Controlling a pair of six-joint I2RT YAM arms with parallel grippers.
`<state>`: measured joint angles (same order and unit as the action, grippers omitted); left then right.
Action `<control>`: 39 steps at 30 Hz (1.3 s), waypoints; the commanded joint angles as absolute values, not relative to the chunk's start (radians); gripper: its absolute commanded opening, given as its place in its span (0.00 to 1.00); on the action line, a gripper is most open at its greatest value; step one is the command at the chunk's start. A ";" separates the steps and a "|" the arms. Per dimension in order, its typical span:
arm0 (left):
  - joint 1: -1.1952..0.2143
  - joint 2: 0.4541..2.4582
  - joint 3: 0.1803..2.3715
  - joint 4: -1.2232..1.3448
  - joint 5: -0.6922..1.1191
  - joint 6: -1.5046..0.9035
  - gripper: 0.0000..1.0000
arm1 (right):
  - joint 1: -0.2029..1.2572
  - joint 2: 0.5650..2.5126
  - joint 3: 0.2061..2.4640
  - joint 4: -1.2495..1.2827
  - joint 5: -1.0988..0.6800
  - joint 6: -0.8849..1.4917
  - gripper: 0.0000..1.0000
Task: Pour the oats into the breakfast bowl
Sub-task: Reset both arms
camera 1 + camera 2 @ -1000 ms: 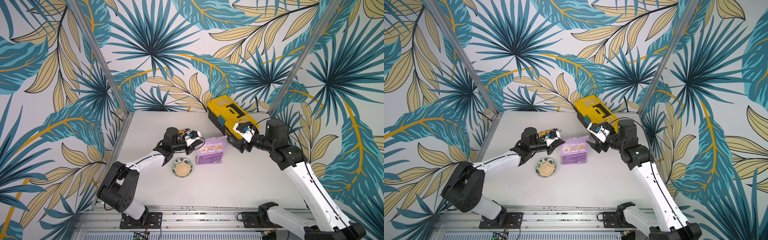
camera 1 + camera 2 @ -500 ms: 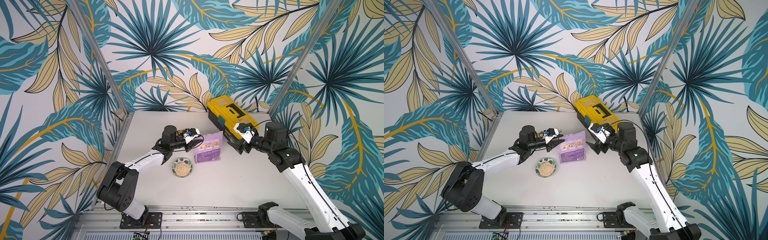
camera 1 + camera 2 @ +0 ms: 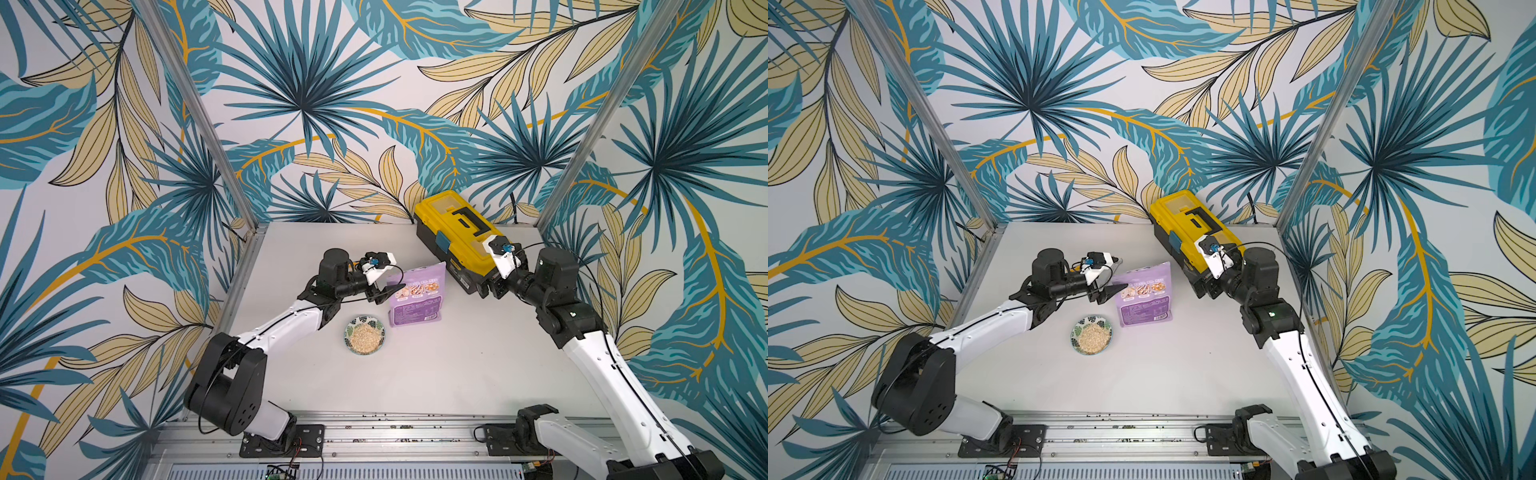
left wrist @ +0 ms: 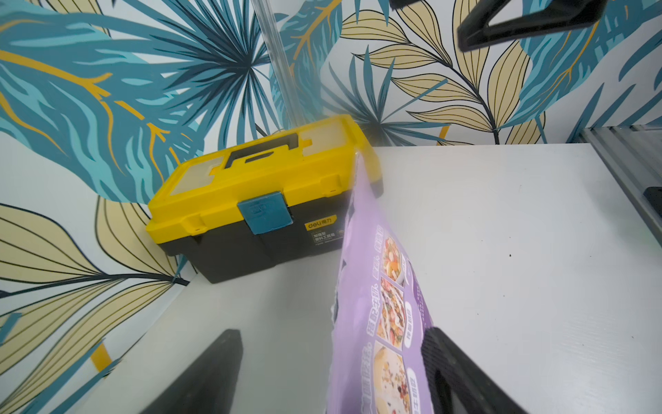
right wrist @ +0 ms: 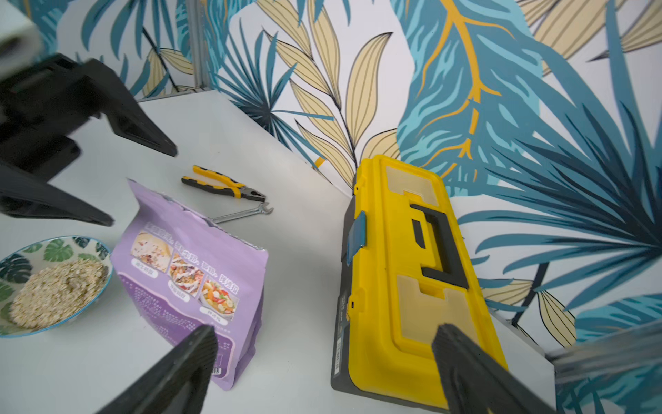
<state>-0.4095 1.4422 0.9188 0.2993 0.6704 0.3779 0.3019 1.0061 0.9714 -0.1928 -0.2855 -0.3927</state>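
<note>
The lilac-purple pouch stands upright on the grey table, its torn top open. In front of it and to its left sits the leaf-patterned breakfast bowl with a heap of oats inside. My left gripper is open at the pouch's upper left corner. The pouch edge lies between the jaws, close to one finger. My right gripper is open and empty, over the gap between the pouch and the toolbox.
A yellow and black toolbox lies shut at the back right, close to the pouch. Yellow-handled pliers and a steel wrench lie behind the pouch. Leaf-print walls close the table on three sides.
My left gripper has opened and let go of the pouch, which now stands by itself. The right gripper has drawn back a little to the right, away from the pouch.
</note>
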 commanded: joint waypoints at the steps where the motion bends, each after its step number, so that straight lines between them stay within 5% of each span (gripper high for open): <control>1: -0.375 1.299 0.894 0.231 0.612 0.311 0.90 | 0.287 0.932 0.868 -0.025 -0.155 -0.285 0.99; 4: -0.347 1.185 0.799 0.245 0.479 0.190 1.00 | 0.281 0.878 0.737 0.107 -0.038 -0.227 0.99; 11: -0.310 0.872 0.517 0.259 -0.039 -0.056 1.00 | 0.272 0.839 0.420 0.423 0.193 -0.113 0.99; 19: -0.307 0.564 0.376 -0.009 -0.519 -0.121 1.00 | 0.246 0.958 0.221 0.707 0.309 -0.028 0.99; 26: -0.307 0.449 0.302 -0.075 -0.610 -0.103 1.00 | 0.213 1.073 0.128 0.942 0.294 -0.025 0.99; 39: -0.300 0.523 0.229 0.062 -0.624 -0.059 1.00 | 0.107 1.452 0.102 1.504 0.136 -0.068 0.99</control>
